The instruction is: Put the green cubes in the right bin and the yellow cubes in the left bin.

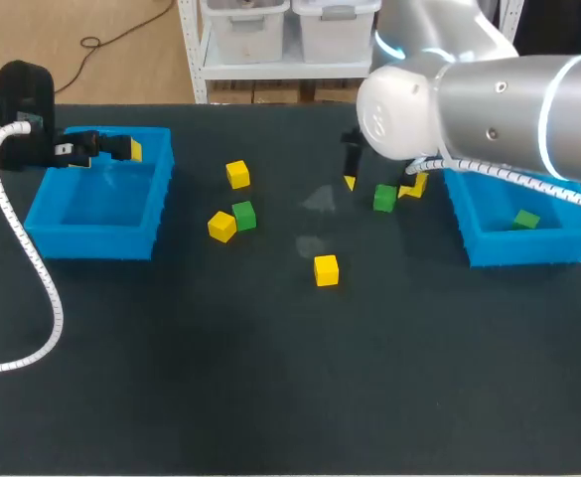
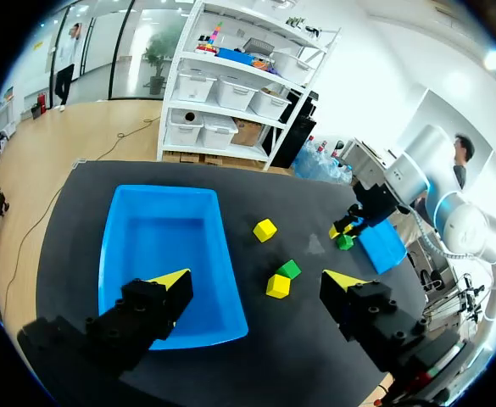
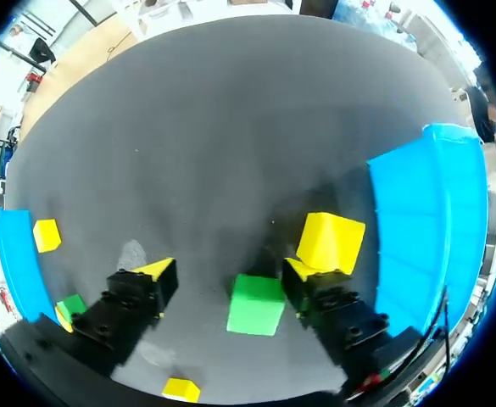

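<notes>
one green cube point(image 3: 256, 303) is framed by the released right gripper point(image 3: 231, 271), to be lowered squarely and clenched without the adjacent yellow cube point(image 3: 331, 240) being nudged.

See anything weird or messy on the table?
Nothing really stands out. The one green cube in the right bin belongs there, and the other cubes just sit loose on the table, not sorted yet.
</notes>
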